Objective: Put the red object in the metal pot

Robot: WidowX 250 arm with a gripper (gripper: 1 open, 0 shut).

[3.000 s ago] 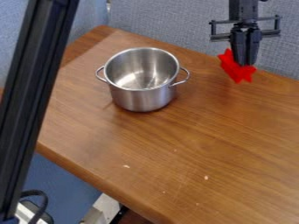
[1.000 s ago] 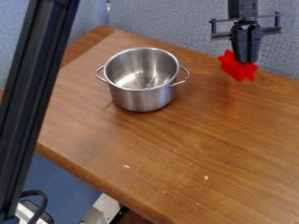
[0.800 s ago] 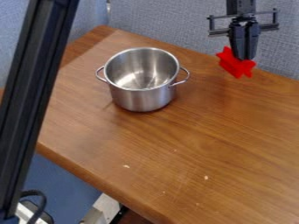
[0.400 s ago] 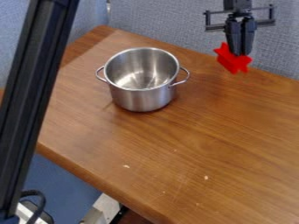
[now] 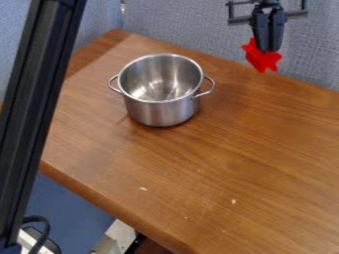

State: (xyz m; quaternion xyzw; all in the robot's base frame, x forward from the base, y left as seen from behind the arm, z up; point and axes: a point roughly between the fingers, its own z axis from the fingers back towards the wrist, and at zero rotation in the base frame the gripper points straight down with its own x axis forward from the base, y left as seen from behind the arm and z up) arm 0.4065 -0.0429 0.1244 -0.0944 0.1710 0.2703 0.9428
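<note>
The black robot gripper (image 5: 269, 48) was closed on the bright red, jagged-edged object (image 5: 261, 57), held at its fingertips; the round, shiny steel pot (image 5: 161, 90) stood below and to one side of it, on the brown wooden table (image 5: 199, 184).

Wooden table (image 5: 199, 184) — grey fabric partition (image 5: 185, 22) behind

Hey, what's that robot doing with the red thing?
The robot arm has the red object in its pincer, which is shut on it, and holds it up near the back edge of the wooden table. The shiny metal pot sits on the table off to one side, with nothing red inside it. The red object is meant to go in the pot, but it isn't in there yet.
</note>
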